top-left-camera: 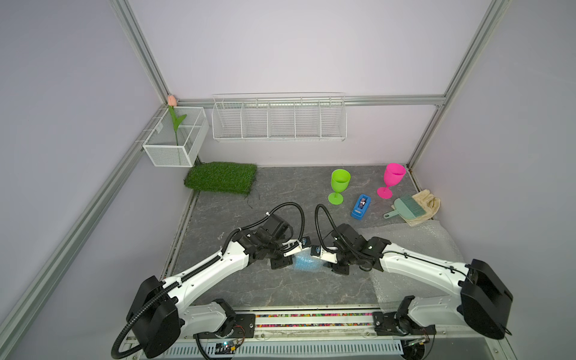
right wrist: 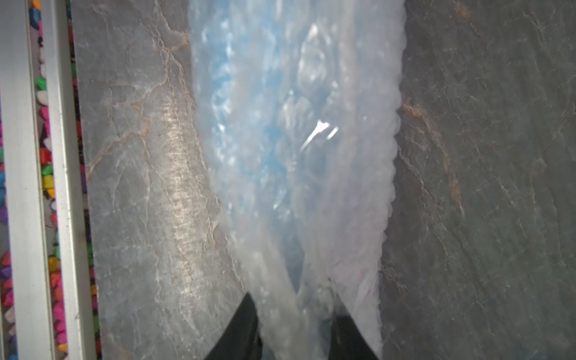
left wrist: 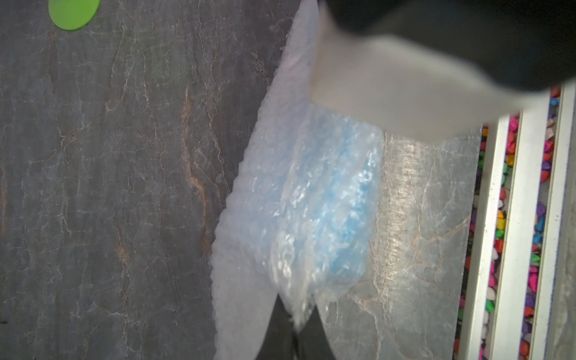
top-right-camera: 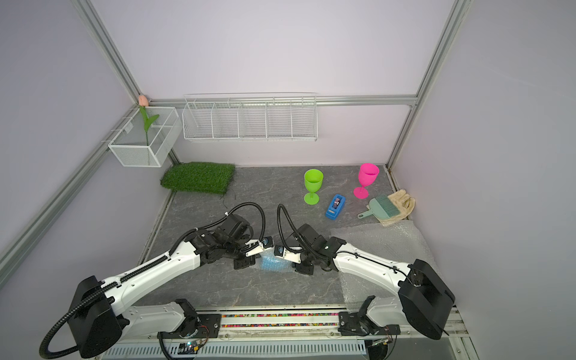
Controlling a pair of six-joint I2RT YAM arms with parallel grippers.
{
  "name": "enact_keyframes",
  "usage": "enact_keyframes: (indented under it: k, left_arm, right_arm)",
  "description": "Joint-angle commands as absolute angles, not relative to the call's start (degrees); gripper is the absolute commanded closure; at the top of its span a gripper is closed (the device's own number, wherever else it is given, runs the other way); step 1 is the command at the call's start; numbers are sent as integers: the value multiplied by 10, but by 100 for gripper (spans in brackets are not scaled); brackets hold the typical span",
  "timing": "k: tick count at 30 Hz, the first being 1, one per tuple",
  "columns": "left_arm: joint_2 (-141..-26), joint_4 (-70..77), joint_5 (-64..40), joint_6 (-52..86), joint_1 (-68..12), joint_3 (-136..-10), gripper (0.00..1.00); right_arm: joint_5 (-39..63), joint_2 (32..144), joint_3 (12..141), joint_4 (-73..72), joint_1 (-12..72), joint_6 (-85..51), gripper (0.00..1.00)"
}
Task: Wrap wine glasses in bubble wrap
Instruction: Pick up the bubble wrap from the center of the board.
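Note:
A sky blue wine glass (top-left-camera: 304,262) (top-right-camera: 270,262) lies at the middle of the table, rolled inside a sheet of bubble wrap (left wrist: 249,218) (right wrist: 358,156); its blue shows through the plastic (left wrist: 339,202) (right wrist: 246,131). My left gripper (left wrist: 299,327) (top-left-camera: 293,259) is shut on one bunched end of the bubble wrap. My right gripper (right wrist: 296,318) (top-left-camera: 322,265) is closing on the opposite bunched end between its fingers. A lime green wine glass (top-left-camera: 339,186) and a hot pink wine glass (top-left-camera: 392,179) stand upright at the back right, unwrapped. The green glass's foot (left wrist: 74,12) also shows in the left wrist view.
More bubble wrap sheets (top-left-camera: 414,243) lie under my right arm. A blue tape dispenser (top-left-camera: 361,207), a teal brush and dustpan (top-left-camera: 408,208) and a beige glove (top-left-camera: 428,202) sit at the right. A grass mat (top-left-camera: 221,177), mesh basket (top-left-camera: 174,137) and wire rack (top-left-camera: 279,118) line the back.

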State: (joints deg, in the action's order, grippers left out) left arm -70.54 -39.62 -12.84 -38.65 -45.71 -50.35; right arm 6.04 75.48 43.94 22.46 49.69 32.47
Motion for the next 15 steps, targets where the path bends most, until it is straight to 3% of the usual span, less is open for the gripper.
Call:
enact_keyframes:
  k: [1,5,11,15]
  left_arm:
    - [-681,-383,-121,-386,-458,-503,100]
    - [-630,-381,-108,-378,-452,-504,68]
    - [-497,-383,-86,-372,-449,-503,44]
    - [-412,-395,-67,-372,-448,-504,34]
  right_arm:
    - [55,728,420,204,494,322,85]
    - [62,686,401,168,479,312,92]
    - [90,614,380,118,452,298,93]
    - [109,564,373,103,440,294,93]
